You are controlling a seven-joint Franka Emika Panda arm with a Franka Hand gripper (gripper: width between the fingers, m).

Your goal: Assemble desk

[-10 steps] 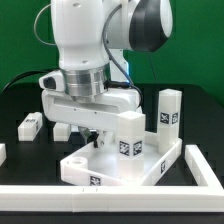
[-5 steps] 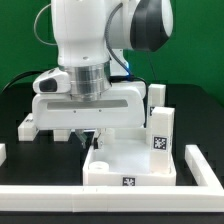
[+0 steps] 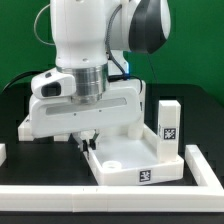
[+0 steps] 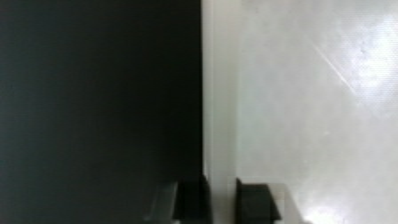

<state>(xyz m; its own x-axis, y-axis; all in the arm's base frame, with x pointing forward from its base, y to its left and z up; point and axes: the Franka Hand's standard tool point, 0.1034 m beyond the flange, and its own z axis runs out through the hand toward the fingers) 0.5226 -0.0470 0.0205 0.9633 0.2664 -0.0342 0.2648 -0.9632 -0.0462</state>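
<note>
Tabletop [image 3: 135,155]: one, rim-up on the black worktop [image 3: 30,170], near the border rail [image 3: 50,197]; green backdrop behind. Gripper [image 3: 88,143]: jaws narrowly apart, clamped across the tabletop's rim. Legs, four: two upright in the tabletop's corners; two lying, partly hidden.

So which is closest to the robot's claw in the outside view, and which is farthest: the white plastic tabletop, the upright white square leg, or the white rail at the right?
1. The white plastic tabletop: the gripper holds its rim.
2. The upright white square leg: in the tabletop's near corner, on the exterior view's right.
3. The white rail: rightmost, just beyond the leg.
</note>
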